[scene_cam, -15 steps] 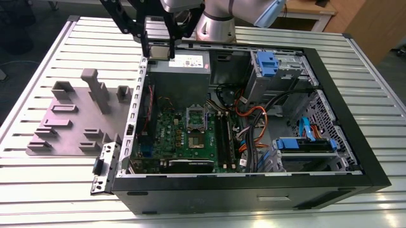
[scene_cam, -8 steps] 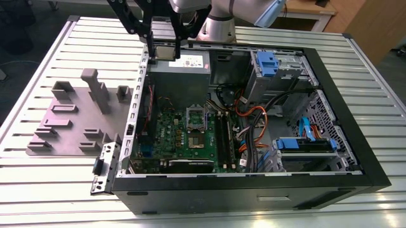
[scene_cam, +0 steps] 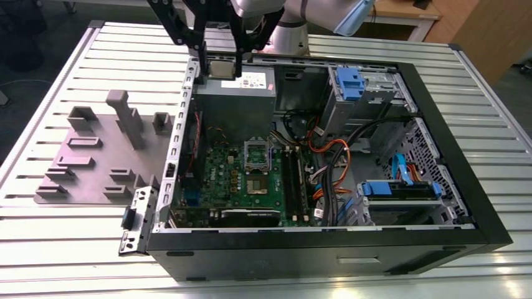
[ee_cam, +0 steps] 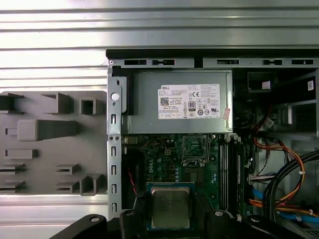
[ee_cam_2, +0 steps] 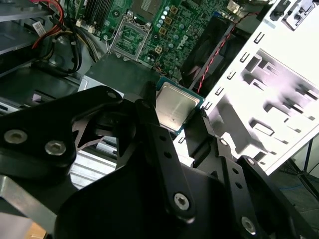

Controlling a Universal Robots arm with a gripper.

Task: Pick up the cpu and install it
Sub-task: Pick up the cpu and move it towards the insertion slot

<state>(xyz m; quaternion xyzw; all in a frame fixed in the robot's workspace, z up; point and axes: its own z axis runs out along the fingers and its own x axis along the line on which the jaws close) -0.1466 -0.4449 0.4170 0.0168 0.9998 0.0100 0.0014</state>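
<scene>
The cpu [scene_cam: 221,68] is a small square chip with a shiny silver top, and my gripper [scene_cam: 219,65] is shut on it by its edges. In the exterior view it hangs above the back left corner of the open computer case [scene_cam: 465,205], over the power supply. Both wrist views show the cpu [ee_cam_2: 174,106] [ee_cam: 170,206] clamped between the black fingers [ee_cam_2: 149,124] [ee_cam: 133,219]. The motherboard's socket [scene_cam: 256,155] [ee_cam: 195,148] [ee_cam_2: 130,40] lies further inside the case with its metal frame flipped open beside it.
The grey power supply box with a white label [scene_cam: 237,93] [ee_cam: 179,107] sits under the gripper. A grey fixture plate with upright blocks [scene_cam: 99,156] lies on the exterior view's left. Orange cables [scene_cam: 326,149], memory sticks [scene_cam: 296,180] and blue-tabbed drive bays [scene_cam: 349,81] crowd the case's right.
</scene>
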